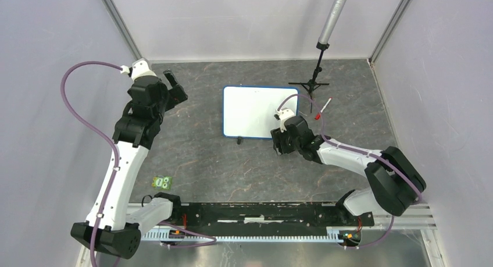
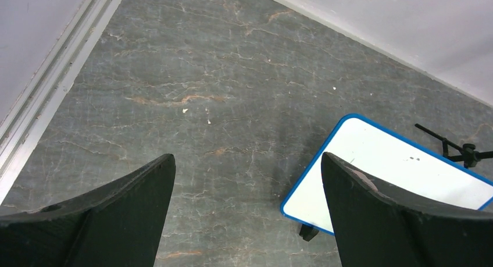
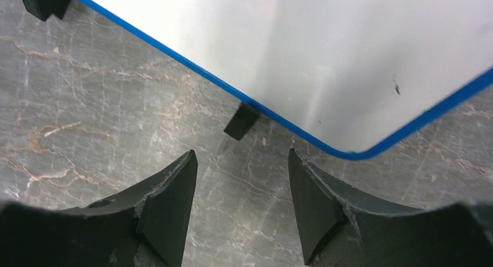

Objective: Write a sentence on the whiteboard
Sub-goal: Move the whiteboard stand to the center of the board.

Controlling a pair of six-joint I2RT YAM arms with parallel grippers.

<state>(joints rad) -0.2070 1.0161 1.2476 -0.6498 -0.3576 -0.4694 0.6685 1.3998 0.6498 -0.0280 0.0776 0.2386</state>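
Right claw (image 3: 239,157) empty; whiteboard (image 3: 302,52) cropped, one corner visible.

No writing can be read anywhere (the whiteboard (image 1: 253,111) included).

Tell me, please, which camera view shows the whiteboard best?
The top external view: it shows almost the whole whiteboard from above, with its blue rim and blank white face. The left wrist view shows only part of it, slanted. The right wrist view shows a large part of it, with one rounded corner and two black feet.
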